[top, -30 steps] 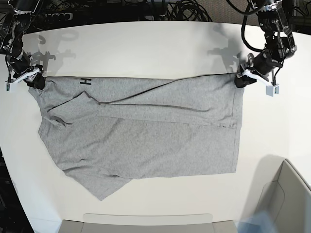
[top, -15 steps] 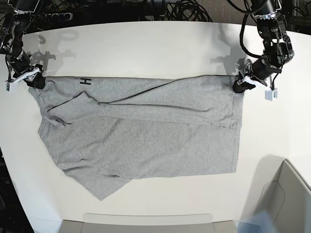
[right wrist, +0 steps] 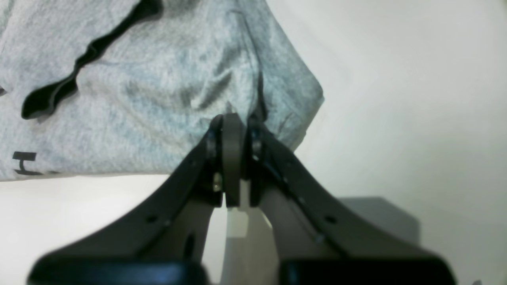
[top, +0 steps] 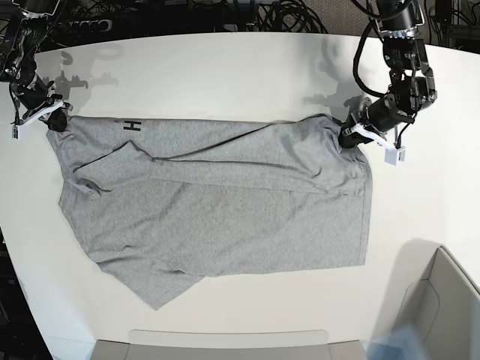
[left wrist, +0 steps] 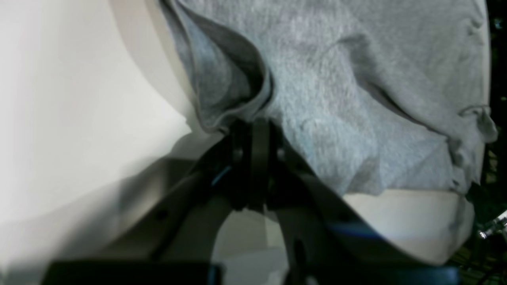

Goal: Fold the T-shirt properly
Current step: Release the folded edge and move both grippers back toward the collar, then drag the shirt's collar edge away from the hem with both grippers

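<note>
The heather-grey T-shirt [top: 225,210] lies spread on the white table [top: 225,67], with a black letter H [top: 132,126] showing at its top left edge. My left gripper [top: 349,138], on the right of the base view, is shut on the shirt's top right corner, where the cloth bunches and lifts. In the left wrist view the closed left gripper [left wrist: 253,124] pinches a fold of the T-shirt [left wrist: 336,99]. My right gripper [top: 54,121] is shut on the top left corner. In the right wrist view the right gripper [right wrist: 233,120] grips the hem of the T-shirt [right wrist: 138,87].
A grey bin [top: 442,300] stands at the lower right corner. A grey tray [top: 225,341] lies along the front edge. Black cables [top: 247,15] run behind the table's far edge.
Both grippers have shut on the shirt's top corners. The left gripper has moved inward across the table, pulling the top right corner with it so the cloth bunches there.
</note>
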`<state>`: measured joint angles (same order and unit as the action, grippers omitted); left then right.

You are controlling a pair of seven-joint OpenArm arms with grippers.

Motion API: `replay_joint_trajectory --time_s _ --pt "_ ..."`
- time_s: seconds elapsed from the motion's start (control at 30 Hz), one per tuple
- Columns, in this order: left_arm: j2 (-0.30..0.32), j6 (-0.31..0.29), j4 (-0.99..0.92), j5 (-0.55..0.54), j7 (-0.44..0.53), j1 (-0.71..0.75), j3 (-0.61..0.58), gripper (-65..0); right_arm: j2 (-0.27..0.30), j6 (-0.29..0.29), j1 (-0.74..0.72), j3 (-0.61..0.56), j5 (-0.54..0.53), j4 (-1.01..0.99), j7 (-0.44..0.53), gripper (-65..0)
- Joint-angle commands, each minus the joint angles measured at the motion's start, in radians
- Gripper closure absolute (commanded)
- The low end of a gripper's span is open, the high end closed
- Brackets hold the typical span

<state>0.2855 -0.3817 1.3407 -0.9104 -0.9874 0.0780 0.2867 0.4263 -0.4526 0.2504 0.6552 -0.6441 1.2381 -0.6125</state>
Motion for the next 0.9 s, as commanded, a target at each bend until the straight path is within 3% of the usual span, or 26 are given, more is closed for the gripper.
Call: replay_joint_trajectory --time_s 0.0,0.13,0.37,0.47,0.87 --pt "0.016 0.008 -0.011 0.014 -0.011 -0.005 0.009 0.0 0.024 -0.004 0.002 0.011 -0.006 0.015 0.012 0.0" --pt "0.021 0.003 -0.023 0.012 -0.011 0.004 0.027 0.0 0.059 -0.004 0.034 0.011 -0.006 0.018 0.018 0.0" --pt "0.022 0.002 -0.023 0.009 -0.023 0.067 0.187 0.0 0.101 -0.004 0.073 0.039 -0.007 0.021 0.015 0.0" --pt "0.051 0.0 0.004 0.009 -0.023 0.101 0.191 0.0 0.124 -0.004 0.105 0.042 -0.007 0.029 0.018 0.0" --pt "0.06 0.0 0.125 0.009 -0.023 0.259 0.2 0.0 0.122 -0.007 0.165 0.038 -0.007 0.075 0.012 0.0"
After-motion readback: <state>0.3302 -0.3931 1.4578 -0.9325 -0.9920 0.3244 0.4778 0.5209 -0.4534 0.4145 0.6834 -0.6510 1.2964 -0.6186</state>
